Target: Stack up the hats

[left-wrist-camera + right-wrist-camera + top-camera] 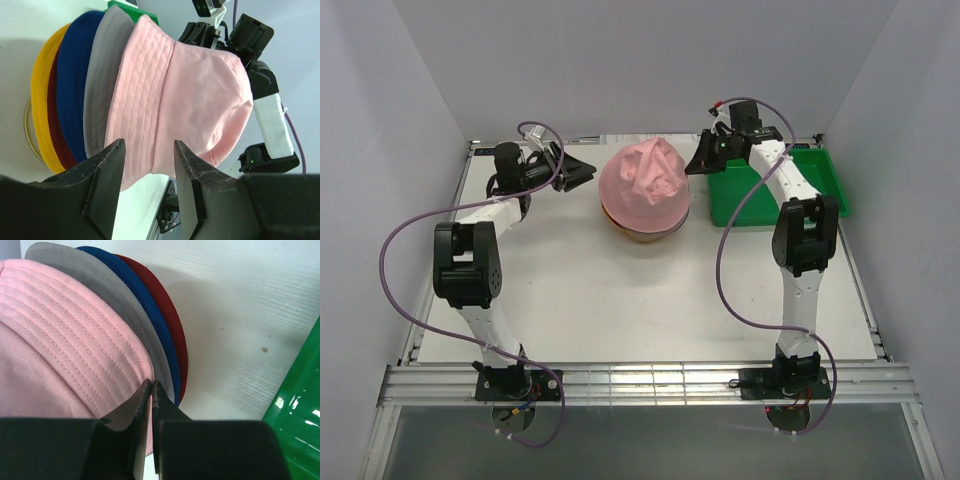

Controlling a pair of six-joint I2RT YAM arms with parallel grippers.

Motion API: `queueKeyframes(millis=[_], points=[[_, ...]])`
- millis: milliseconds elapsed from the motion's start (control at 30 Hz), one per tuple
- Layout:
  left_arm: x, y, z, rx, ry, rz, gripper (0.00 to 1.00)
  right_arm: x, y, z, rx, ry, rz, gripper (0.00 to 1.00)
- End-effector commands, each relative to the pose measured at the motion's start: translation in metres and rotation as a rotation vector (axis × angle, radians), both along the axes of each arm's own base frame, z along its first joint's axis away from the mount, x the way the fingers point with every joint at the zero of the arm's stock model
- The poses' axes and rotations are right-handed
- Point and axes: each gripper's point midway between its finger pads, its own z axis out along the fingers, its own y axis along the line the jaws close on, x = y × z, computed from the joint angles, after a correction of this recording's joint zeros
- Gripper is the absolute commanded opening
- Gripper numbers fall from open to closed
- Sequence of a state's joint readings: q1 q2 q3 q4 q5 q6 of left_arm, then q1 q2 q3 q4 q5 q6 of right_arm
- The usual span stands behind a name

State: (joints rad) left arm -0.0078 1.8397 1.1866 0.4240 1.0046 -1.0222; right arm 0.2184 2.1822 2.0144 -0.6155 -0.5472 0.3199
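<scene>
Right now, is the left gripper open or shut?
Open. The left gripper shows a clear gap between its fingers, with the pink hat beyond, not gripped.

Bright, even light from overhead, shadows soft: faint one under the hat stack (645, 190) in top view, a grey smear on the table (240, 330) beside the brims in right wrist view. Small glare spots on the green bin (300, 410); wrist cams' own fingers (105, 185) look dark & a bit soft, hats sharp.
</scene>
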Motion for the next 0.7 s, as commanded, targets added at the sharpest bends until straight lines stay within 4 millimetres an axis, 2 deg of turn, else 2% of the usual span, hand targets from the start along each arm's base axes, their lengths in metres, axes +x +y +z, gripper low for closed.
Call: queueKeyframes(millis=[0,67,367,667], points=[[0.014,0.001,0.003,0.012,-0.035,-0.007,0.54,0.008,0.010,0.020,0.006,-0.089,0.058,0.08],[0.020,0.001,0.007,0.014,-0.053,-0.010,0.54,0.008,0.011,0.018,0.007,-0.091,0.061,0.08],[0.039,-0.001,-0.005,0.025,-0.073,-0.023,0.55,0.006,0.026,0.014,0.024,-0.104,0.090,0.08],[0.039,-0.009,-0.010,0.006,-0.070,-0.043,0.55,0.007,0.029,0.009,0.020,-0.098,0.091,0.08]])
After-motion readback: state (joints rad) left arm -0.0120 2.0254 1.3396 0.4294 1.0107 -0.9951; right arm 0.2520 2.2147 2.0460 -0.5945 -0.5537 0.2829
